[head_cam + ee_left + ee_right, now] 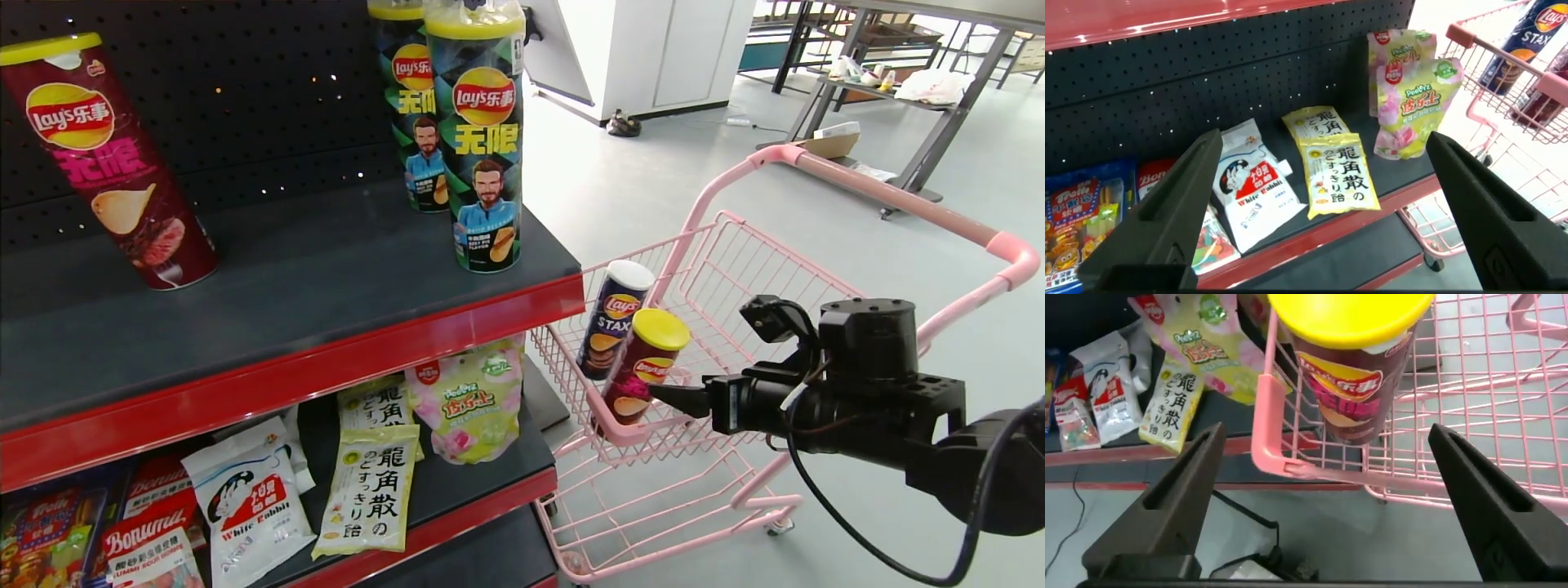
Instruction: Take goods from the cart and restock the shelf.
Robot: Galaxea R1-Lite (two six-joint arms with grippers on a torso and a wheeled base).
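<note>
Head view: the right gripper (665,398) hangs beside the pink cart (816,163), level with a maroon can (645,359) that has a yellow lid and a chip pictured on its label. A dark blue can (614,318) stands just behind it. Tall cans (482,163) stand on the upper shelf (286,278). Left wrist view: the left gripper (1324,139), fingers released wide, faces printed pouches (1343,175) on the lower shelf (1404,178). Right wrist view: the maroon can stands in the cart's corner, apart from the spread fingers (1167,506).

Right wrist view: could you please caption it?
Open right hand facing the yellow-lidded chip can standing in the pink cart.
</note>
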